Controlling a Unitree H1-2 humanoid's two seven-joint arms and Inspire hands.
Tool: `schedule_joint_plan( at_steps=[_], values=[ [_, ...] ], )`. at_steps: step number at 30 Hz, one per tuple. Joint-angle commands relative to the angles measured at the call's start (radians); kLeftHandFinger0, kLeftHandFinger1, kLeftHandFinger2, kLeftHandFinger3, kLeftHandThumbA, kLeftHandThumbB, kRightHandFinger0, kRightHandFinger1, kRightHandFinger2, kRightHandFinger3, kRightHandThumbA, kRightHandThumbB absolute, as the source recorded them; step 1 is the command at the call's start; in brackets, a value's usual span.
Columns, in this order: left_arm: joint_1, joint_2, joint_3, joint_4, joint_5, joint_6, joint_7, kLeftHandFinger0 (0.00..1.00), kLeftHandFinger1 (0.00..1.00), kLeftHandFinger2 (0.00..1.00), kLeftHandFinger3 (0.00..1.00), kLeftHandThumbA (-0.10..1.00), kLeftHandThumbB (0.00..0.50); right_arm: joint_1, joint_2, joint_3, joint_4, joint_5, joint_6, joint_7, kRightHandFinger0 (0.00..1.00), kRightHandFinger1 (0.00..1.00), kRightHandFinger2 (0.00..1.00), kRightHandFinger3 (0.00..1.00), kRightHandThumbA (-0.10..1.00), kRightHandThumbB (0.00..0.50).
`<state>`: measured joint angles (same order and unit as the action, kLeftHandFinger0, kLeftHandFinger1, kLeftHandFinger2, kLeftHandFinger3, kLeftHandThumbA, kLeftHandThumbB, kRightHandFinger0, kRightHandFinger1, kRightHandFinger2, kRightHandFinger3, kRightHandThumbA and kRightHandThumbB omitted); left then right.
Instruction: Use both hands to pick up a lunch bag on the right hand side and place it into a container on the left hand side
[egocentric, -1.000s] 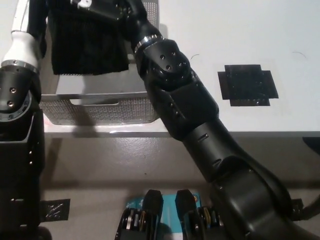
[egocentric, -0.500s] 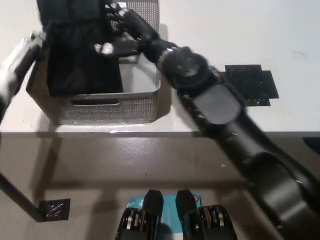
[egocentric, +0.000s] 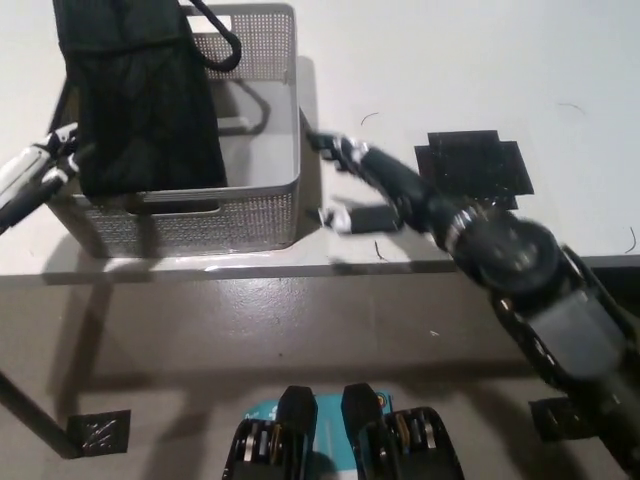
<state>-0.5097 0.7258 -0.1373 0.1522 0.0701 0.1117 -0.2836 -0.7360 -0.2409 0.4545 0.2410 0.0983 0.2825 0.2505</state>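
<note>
The black lunch bag (egocentric: 145, 100) stands in the grey mesh container (egocentric: 255, 215) at the table's far left, filling its left half, with its strap loop (egocentric: 215, 35) lying over the rim. My black right hand (egocentric: 360, 185) hovers open just outside the container's right wall, apart from the bag. At the picture's left edge my white left hand (egocentric: 40, 170) sits beside the container's left wall, fingers spread and holding nothing; it is blurred.
A black tape square (egocentric: 470, 165) marks the white table (egocentric: 420, 60) to the right of my right hand. The table's front edge (egocentric: 330, 268) runs just below the container. Below it is grey floor with a black tape patch (egocentric: 95, 432).
Both hands have let go of the lunch bag and drawn back out of the container, right hand to the right, left hand to the left. The bag now rests inside. The view shifted slightly.
</note>
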Motion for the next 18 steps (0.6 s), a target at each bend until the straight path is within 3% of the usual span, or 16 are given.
schedule_joint_plan(
  at_steps=[1, 4, 7, 9, 10, 12, 13, 16, 17, 18],
  values=[
    [0.288, 0.180, -0.021, 0.001, 0.037, -0.064, -0.133, 1.00, 1.00, 1.00, 1.00, 1.00, 0.134, 0.068, -0.087, 0.023, -0.418, 0.061, 0.168, 0.161, 1.00, 1.00, 1.00, 1.00, 0.64, 0.009],
    [0.329, 0.165, 0.014, -0.089, 0.001, -0.111, -0.109, 1.00, 1.00, 1.00, 1.00, 1.00, 0.150, 0.113, -0.088, -0.009, -0.455, 0.069, 0.151, 0.142, 1.00, 1.00, 1.00, 1.00, 0.61, 0.000],
    [0.387, 0.156, 0.048, -0.264, -0.027, -0.082, -0.095, 1.00, 1.00, 1.00, 1.00, 1.00, 0.116, 0.164, -0.084, -0.039, -0.490, 0.079, 0.121, 0.126, 1.00, 1.00, 1.00, 1.00, 0.59, 0.000],
    [0.424, 0.143, 0.073, -0.354, -0.052, -0.072, -0.088, 1.00, 1.00, 1.00, 1.00, 0.99, 0.135, 0.195, -0.081, -0.053, -0.523, 0.086, 0.131, 0.116, 1.00, 1.00, 1.00, 1.00, 0.60, 0.002],
    [0.462, 0.116, 0.109, -0.431, -0.079, -0.064, -0.060, 1.00, 1.00, 1.00, 1.00, 1.00, 0.179, 0.221, -0.078, -0.061, -0.549, 0.086, 0.125, 0.107, 1.00, 1.00, 1.00, 1.00, 0.62, 0.000],
    [0.517, 0.035, 0.186, -0.530, -0.165, -0.147, 0.006, 1.00, 1.00, 1.00, 1.00, 1.00, 0.242, 0.270, -0.059, -0.089, -0.595, 0.085, 0.098, 0.074, 1.00, 1.00, 1.00, 1.00, 0.81, 0.076],
    [0.541, -0.010, 0.219, -0.580, -0.237, -0.193, 0.036, 1.00, 1.00, 1.00, 1.00, 1.00, 0.291, 0.302, -0.036, -0.116, -0.617, 0.104, 0.067, 0.051, 1.00, 1.00, 1.00, 1.00, 0.93, 0.164],
    [0.599, -0.085, 0.271, -0.756, -0.364, -0.222, 0.085, 1.00, 1.00, 1.00, 1.00, 1.00, 0.334, 0.383, 0.023, -0.168, -0.703, 0.114, -0.031, -0.003, 1.00, 1.00, 1.00, 1.00, 1.00, 0.181],
    [0.612, -0.097, 0.278, -0.796, -0.379, -0.225, 0.093, 1.00, 1.00, 1.00, 1.00, 1.00, 0.334, 0.398, 0.034, -0.174, -0.727, 0.110, -0.042, -0.012, 1.00, 1.00, 1.00, 1.00, 1.00, 0.184],
    [0.648, -0.120, 0.286, -0.883, -0.416, -0.255, 0.106, 1.00, 1.00, 1.00, 1.00, 1.00, 0.318, 0.442, 0.059, -0.176, -0.795, 0.090, -0.077, -0.030, 1.00, 1.00, 1.00, 1.00, 1.00, 0.222]
  ],
)
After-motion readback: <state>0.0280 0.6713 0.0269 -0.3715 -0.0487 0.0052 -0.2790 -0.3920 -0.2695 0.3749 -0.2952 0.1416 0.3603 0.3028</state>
